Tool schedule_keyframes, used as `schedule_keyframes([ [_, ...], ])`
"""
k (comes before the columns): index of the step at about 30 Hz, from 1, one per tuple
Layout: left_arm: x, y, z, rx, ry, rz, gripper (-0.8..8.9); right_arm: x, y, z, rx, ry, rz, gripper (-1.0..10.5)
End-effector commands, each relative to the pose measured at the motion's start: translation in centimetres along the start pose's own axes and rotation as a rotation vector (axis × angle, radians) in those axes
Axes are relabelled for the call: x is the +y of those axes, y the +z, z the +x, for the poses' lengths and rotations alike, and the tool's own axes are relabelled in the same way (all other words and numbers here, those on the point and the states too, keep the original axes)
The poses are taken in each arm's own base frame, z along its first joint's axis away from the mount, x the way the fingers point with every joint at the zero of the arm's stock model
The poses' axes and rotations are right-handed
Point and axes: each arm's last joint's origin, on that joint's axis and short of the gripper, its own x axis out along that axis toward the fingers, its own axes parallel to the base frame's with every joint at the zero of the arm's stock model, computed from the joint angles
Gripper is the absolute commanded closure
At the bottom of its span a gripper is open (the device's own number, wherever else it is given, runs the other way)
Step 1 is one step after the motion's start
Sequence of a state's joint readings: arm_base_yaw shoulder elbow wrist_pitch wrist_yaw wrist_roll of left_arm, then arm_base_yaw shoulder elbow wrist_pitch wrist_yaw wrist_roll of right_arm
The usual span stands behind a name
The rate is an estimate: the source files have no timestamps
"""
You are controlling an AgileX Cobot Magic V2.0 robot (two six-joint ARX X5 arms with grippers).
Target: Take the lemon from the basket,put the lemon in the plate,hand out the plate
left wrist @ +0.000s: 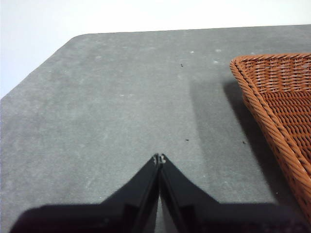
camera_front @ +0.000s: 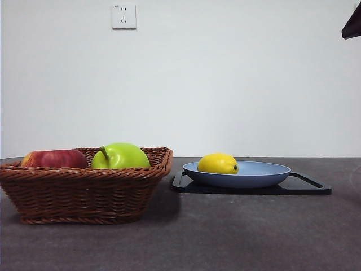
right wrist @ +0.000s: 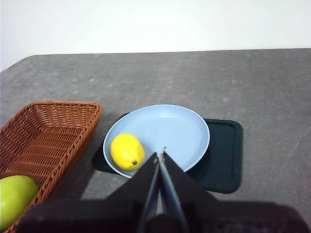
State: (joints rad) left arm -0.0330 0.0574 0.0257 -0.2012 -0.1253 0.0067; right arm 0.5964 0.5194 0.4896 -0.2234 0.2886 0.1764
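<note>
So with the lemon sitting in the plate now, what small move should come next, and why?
Probably the right gripper, shut and held high short of the plate, should open and lower toward the plate's rim. The lemon already lies in the plate, which rests on the black tray, so only handing out remains. The left gripper waits, shut, beside the basket.

Left gripper (left wrist: 160, 158): jaws pressed together, tips meeting in a point, nothing between them; held above the table, clear of the surface. Right gripper (right wrist: 160, 153): jaws likewise closed and empty, held high, pointing nearly level. Front view shows only one black arm tip (camera_front: 352, 23) at the top corner (the right arm).
</note>
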Motion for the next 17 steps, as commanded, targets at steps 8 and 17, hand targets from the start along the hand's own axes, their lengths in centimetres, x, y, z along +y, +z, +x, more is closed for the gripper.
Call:
schedule_keyframes([
  [8, 0.0, -0.2, 0.1, 0.005, 0.004, -0.007, 8.05, -2.3, -1.8, -1.8, -0.027, -0.172, -0.136, 9.4],
  [17, 0.0, -0.1, 0.1, 0.001, 0.004, -0.008, 8.05, -5.5, -8.3, -1.2, -0.107, -0.089, -0.041, 9.4],
])
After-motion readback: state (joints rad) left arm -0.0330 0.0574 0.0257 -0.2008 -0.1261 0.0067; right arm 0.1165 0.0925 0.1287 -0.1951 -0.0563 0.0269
